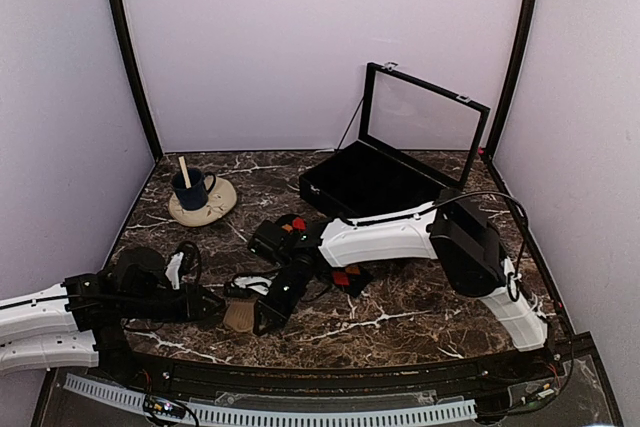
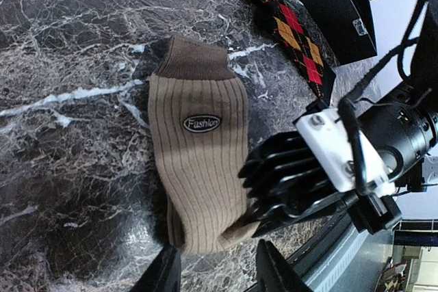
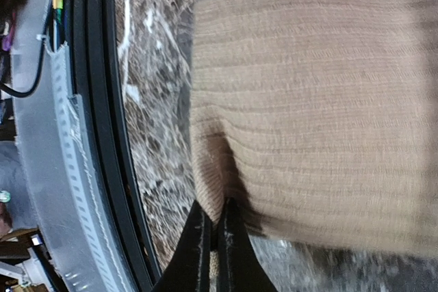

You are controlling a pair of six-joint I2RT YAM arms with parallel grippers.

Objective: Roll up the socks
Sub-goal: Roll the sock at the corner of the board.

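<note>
The tan ribbed sock [image 2: 198, 162] lies flat on the marble table, its dark brown cuff pointing away and its toe end near the front edge. It also shows as a small tan patch [image 1: 238, 315] and fills the right wrist view [image 3: 315, 114]. My right gripper [image 3: 219, 234] is shut on a fold at the sock's toe corner; its black body [image 2: 301, 182] reaches in from the right. My left gripper [image 2: 219, 275] is open just short of the toe end, with nothing between its fingers. The black argyle sock [image 2: 284, 22] lies beyond, partly under the right forearm [image 1: 343, 277].
A blue mug with a wooden stick stands on a beige saucer [image 1: 200, 209] at the back left. A black display case [image 1: 365, 185] with its glass lid raised sits at the back right. The table's black front rail [image 3: 102, 135] runs close by the sock's toe.
</note>
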